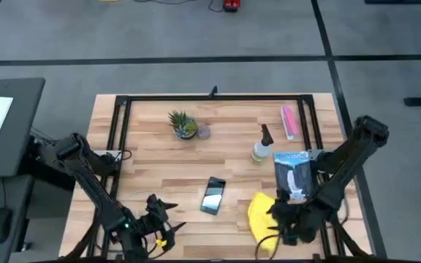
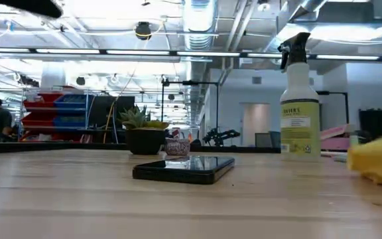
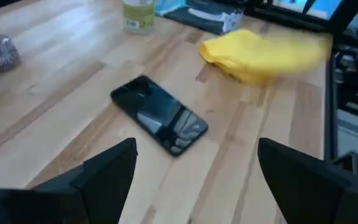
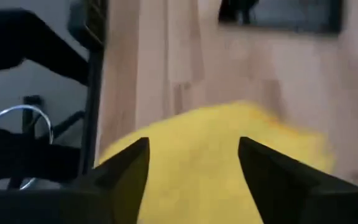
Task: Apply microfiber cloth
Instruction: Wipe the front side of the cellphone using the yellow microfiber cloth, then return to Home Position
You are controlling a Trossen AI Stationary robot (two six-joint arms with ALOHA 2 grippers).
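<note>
A: Now, the right gripper point(image 4: 194, 180), how do its two dark fingers point(image 4: 120, 171) stand?
B: Apart, one on each side of the bright yellow soft microfiber cloth point(image 4: 222, 155), which fills the gap between them. I cannot tell whether they touch it.

A: And where is that cloth on the desk?
B: Near the front edge of the light wooden desk point(image 1: 152, 157), toward its right front corner, lying bunched, with the right gripper over its right side.

A: The left gripper point(image 3: 194, 171)?
B: Fingers point(image 3: 107, 171) wide apart, holding nothing. It waits at the front edge, toward the left front corner, aimed across the desk at the black flat smartphone point(image 3: 159, 115).

A: Any containers?
B: A clear plastic spray bottle with a black trigger head point(image 1: 262, 146) stands upright behind the cloth; the low view shows pale liquid inside. A small dark pot point(image 2: 144, 141) near the back edge holds a spiky green plant point(image 1: 181, 122).

A: What else lies around?
B: The smartphone lies face up between the two grippers, just left of the cloth and apart from it. A small grey crumpled lump point(image 1: 203, 132) sits just beside the pot. A pink flat packet point(image 1: 289, 121) lies near the back right corner, and a dark flat packet with blue print point(image 1: 292, 173) lies along the right edge, just behind the right gripper. Between cloth and smartphone there is only bare wood.
</note>
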